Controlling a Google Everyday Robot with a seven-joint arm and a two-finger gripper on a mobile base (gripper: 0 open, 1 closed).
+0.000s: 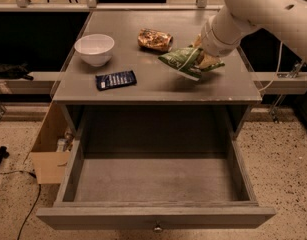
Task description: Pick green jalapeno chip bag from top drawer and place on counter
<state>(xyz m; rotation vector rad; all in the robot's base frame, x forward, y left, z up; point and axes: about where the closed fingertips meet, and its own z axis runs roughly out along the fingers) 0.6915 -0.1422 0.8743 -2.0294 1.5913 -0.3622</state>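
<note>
The gripper (pixel 207 60) is opening at the right end of the green jalapeno chip bag (pixel 182 60), letting go of it low over the counter's (pixel 158 89) right side; this is probably to set it down clear of the brown snack packet (pixel 154 39); the top drawer (pixel 153 217) stands pulled out below.

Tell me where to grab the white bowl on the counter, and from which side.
Take the white bowl by its rim on the right side, coming straight down from above so the wall sits in the grip. It stands upright, mouth up, and that side faces bare counter. The gripper is at the green jalapeno chip bag, over the counter's right part.
</note>
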